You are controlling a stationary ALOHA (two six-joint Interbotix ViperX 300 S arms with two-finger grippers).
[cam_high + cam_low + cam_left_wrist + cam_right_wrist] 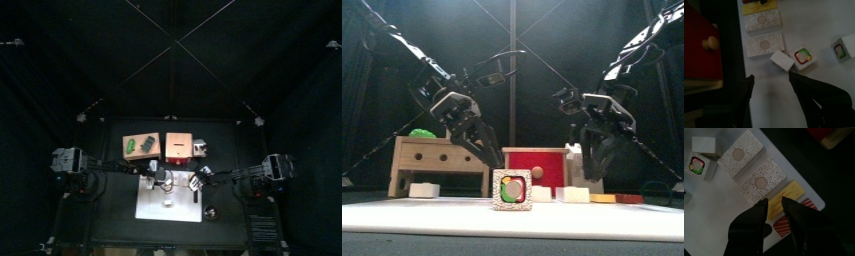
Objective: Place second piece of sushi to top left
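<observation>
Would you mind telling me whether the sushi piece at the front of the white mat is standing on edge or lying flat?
Standing on edge: in the front view the sushi piece shows its round filling face toward the camera, resting on the white mat.

We note a white sushi piece (512, 190) with red-green filling on a white mat (513, 217); red box (537, 163); tan wooden block (440, 160); speckled cream tiles (741, 149); yellow tile (791, 195).

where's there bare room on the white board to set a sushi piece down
Bare white board lies between the left gripper and the sushi piece, open toward the front edge. It is clear of the rice blocks and red box. The right gripper hangs over the yellow and red slices.
</observation>
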